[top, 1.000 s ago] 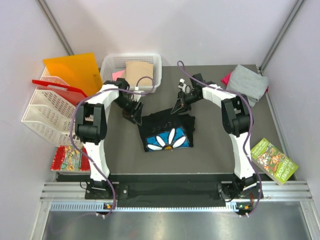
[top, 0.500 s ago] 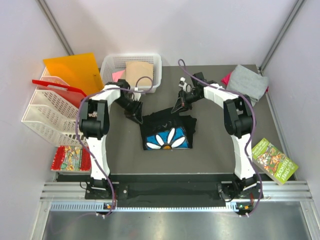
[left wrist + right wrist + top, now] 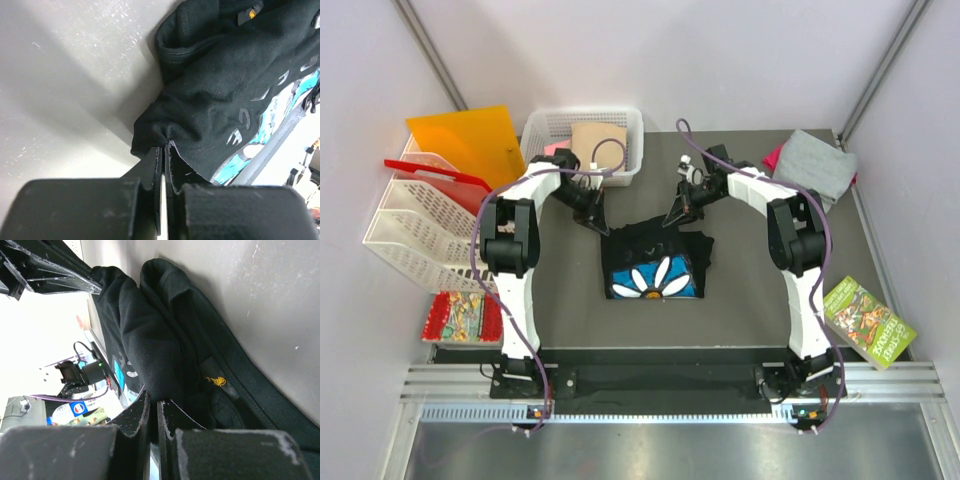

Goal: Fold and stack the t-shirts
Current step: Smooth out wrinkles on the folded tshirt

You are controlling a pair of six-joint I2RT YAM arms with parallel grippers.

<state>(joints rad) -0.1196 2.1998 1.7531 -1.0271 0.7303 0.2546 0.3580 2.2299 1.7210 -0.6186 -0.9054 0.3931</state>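
Barely into it. Clamped tight with left gripper [image 3: 602,226] and right gripper [image 3: 667,222] on far corners of black t-shirt [image 3: 655,262], rest just nearside. Yet to fold, stack: grey shirt [image 3: 815,165] right of right gripper, tan shirt [image 3: 598,140] beyond left gripper.

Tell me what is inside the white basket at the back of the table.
The white basket holds a folded tan t-shirt and, left of it, a sliver of pink cloth. Whatever lies beneath the tan one is covered.
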